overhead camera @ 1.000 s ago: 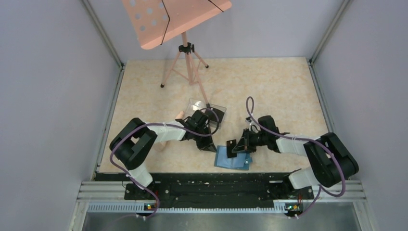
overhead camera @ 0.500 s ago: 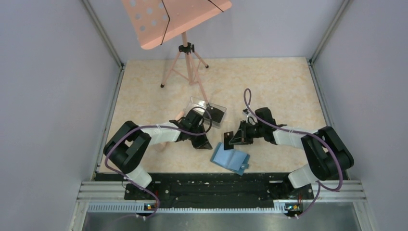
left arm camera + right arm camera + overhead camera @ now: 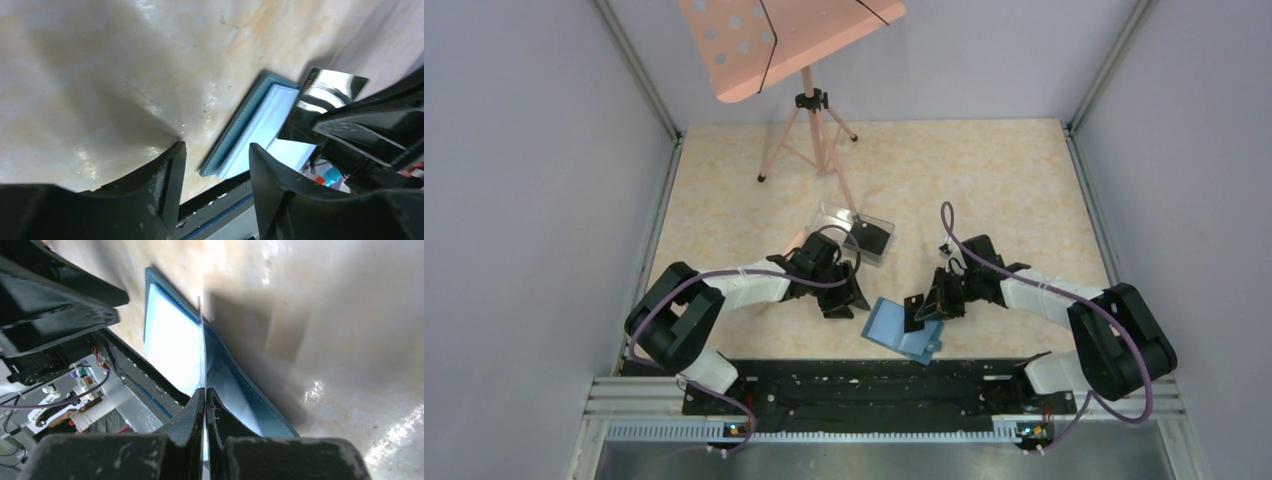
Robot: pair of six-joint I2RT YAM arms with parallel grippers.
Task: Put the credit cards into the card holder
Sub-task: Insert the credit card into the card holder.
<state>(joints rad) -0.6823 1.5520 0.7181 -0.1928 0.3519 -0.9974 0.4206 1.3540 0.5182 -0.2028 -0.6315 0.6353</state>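
Note:
The card holder (image 3: 892,326), a teal-blue wallet, lies open on the table near the front edge, its light blue pockets facing up (image 3: 172,345). My right gripper (image 3: 924,306) is shut on one black credit card (image 3: 911,311), held on edge just above the wallet's fold; the right wrist view shows that credit card (image 3: 201,335) edge-on between the pads. My left gripper (image 3: 846,303) stands open and empty just left of the wallet (image 3: 240,135), its fingertips (image 3: 175,155) clear of it. More dark cards (image 3: 875,238) lie in a clear box (image 3: 839,220).
A peach music stand (image 3: 789,40) on a tripod (image 3: 812,140) rises at the back left. The black mounting rail (image 3: 854,385) runs along the front edge just in front of the wallet. Grey walls close in both sides.
My left gripper has gone from shut to open and pulled back left from the wallet's edge. The right gripper carried its card away, then back down over the wallet, which shifted slightly.

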